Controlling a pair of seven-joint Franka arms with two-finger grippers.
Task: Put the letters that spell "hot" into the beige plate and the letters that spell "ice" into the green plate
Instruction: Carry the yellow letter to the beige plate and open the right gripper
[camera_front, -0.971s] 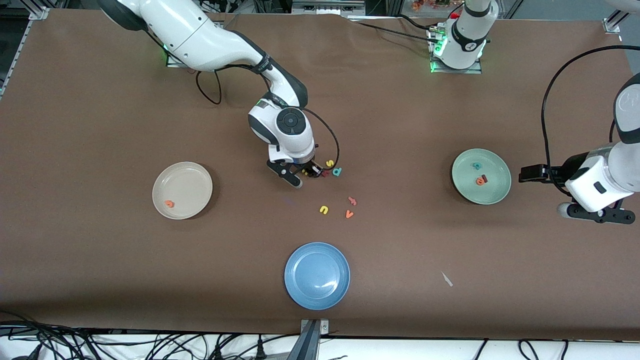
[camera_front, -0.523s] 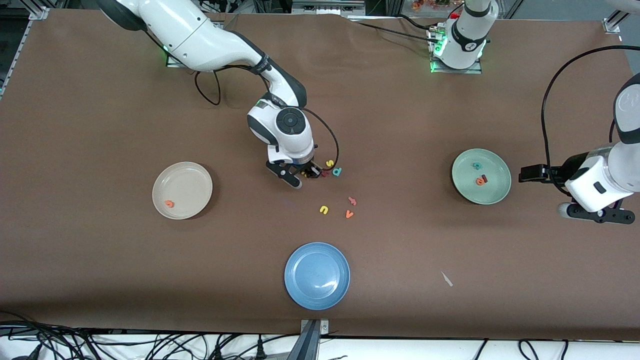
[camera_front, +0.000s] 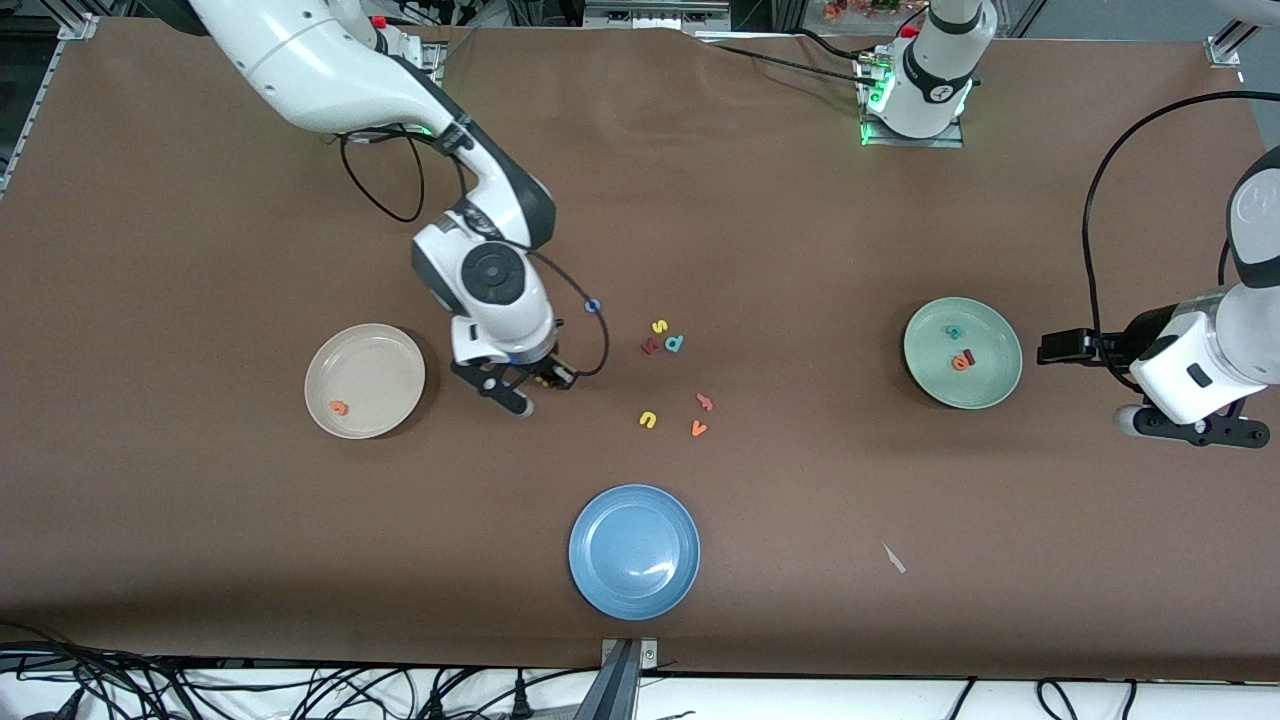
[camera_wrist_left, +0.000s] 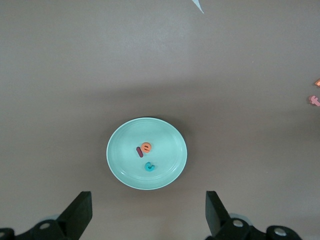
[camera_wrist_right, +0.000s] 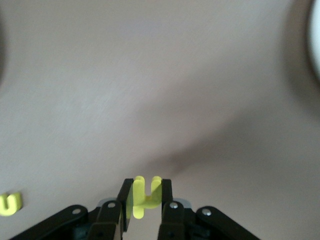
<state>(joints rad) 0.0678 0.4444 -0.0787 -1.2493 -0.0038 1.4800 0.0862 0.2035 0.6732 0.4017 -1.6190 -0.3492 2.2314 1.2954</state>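
My right gripper (camera_front: 536, 384) is shut on the yellow "h" (camera_wrist_right: 145, 196), which stands pinched between its fingers above bare table, beside the beige plate (camera_front: 365, 345). That plate holds the orange "t" (camera_front: 339, 407). On the table lies the blue ring "o" (camera_front: 593, 305), toward the robots' bases from the gripper. The green plate (camera_front: 990, 385) holds the teal "c" (camera_wrist_left: 149, 166), the orange "e" (camera_wrist_left: 145, 147) and the dark red "i" (camera_wrist_left: 139, 151). My left gripper (camera_wrist_left: 147, 212) waits open, above the table next to the green plate (camera_wrist_left: 120, 165).
Loose letters lie mid-table: a yellow "s" (camera_front: 659, 326), a dark red letter (camera_front: 649, 346), a teal "d" (camera_front: 675, 343), a pink letter (camera_front: 705, 402), a yellow "u" (camera_front: 648, 419) and an orange "v" (camera_front: 698, 429). A blue plate (camera_front: 634, 585) sits nearer the front camera.
My right arm has lifted the yellow "h" out of the letter cluster and carried it toward the beige plate. The blue "o" now shows. The left arm has not moved.
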